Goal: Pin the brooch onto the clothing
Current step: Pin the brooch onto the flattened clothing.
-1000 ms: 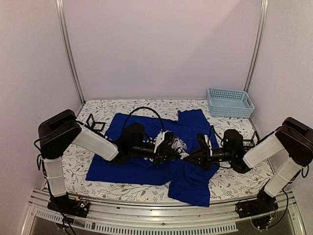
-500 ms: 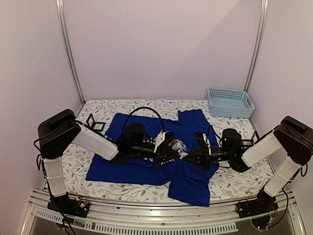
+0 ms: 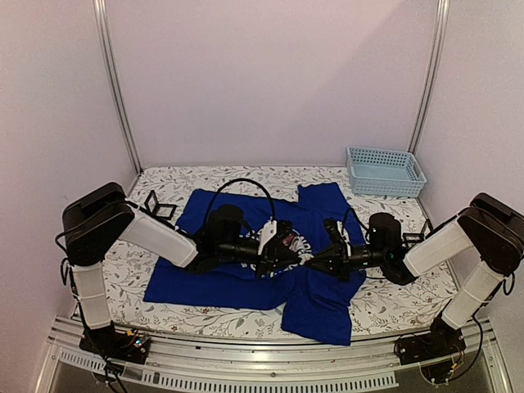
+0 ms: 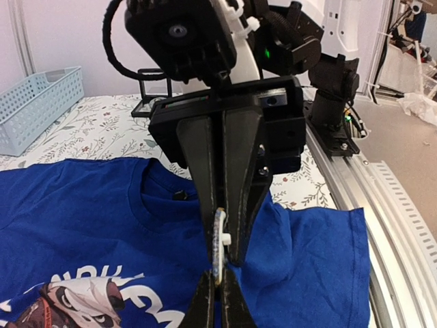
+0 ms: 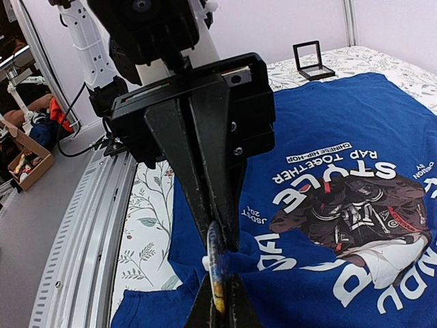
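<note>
The clothing, a royal-blue T-shirt [image 3: 205,282], lies flat on the floral table with its round chest print [image 5: 355,212] facing up. Both grippers meet tip to tip just right of the print. The brooch [image 4: 219,239] is a thin disc seen edge-on, with a white pin back. My left gripper [image 4: 218,279] is shut on one end of it. My right gripper [image 5: 220,281] is shut on the other end of the brooch [image 5: 216,270], pinching a raised fold of blue fabric against it. In the top view the brooch shows as a small whitish spot between the gripper [image 3: 300,259] tips.
A light-blue slatted basket [image 3: 385,170] stands at the back right corner. A small black open box [image 3: 160,205] sits left of the shirt's hem. An aluminium rail [image 3: 246,372] runs along the near edge. White walls enclose the table.
My right arm has slid a little to the left, closer to the left gripper, and its jaws have closed the last bit. The left arm has stayed put.
</note>
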Available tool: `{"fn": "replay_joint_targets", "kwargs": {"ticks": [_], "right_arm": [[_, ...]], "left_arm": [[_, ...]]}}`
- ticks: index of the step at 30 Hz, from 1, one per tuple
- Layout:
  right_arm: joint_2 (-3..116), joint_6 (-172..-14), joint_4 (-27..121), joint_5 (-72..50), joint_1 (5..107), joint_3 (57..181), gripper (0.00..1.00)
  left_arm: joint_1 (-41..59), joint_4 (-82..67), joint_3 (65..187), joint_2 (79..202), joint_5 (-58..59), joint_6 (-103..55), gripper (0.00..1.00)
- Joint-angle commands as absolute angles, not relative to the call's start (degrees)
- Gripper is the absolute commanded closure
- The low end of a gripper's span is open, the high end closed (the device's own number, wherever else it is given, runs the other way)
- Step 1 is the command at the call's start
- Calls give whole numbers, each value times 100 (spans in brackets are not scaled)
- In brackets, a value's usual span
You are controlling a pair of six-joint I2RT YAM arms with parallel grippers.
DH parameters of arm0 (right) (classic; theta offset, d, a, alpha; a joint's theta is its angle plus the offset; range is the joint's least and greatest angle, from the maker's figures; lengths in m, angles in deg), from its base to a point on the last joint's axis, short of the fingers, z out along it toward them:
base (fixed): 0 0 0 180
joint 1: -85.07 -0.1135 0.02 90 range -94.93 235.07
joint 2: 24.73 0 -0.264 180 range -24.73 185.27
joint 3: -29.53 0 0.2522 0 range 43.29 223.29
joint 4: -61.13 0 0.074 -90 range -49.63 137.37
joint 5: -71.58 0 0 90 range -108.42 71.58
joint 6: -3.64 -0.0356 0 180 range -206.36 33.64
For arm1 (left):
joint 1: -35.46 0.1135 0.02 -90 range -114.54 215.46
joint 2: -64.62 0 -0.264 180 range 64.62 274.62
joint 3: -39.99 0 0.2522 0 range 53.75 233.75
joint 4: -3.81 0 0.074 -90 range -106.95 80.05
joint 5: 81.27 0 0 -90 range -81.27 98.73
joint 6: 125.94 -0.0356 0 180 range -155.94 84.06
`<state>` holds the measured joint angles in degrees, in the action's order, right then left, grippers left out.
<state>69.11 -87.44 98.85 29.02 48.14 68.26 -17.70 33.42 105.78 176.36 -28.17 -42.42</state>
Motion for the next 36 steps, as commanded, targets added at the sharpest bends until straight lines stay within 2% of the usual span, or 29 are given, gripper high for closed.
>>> {"fn": "replay_joint_targets", "kwargs": {"ticks": [1, 16, 28, 36], "right_arm": [[6937, -9233, 9984, 2479, 4869, 7106, 99], [7133, -9905, 9725, 1880, 5000, 7211, 100], [7067, -10324, 10032, 1718, 5167, 6870, 99], [6918, -9889, 9893, 2312, 5167, 6830, 86]], "left_arm": [[-1921, 3258, 10658, 17446, -2814, -4554, 100], [-1990, 3387, 10426, 17225, -2227, -4626, 100], [-1887, 3624, 10284, 17210, -2326, -4519, 100], [-1782, 3689, 10253, 17243, -2065, -4525, 100]]}}
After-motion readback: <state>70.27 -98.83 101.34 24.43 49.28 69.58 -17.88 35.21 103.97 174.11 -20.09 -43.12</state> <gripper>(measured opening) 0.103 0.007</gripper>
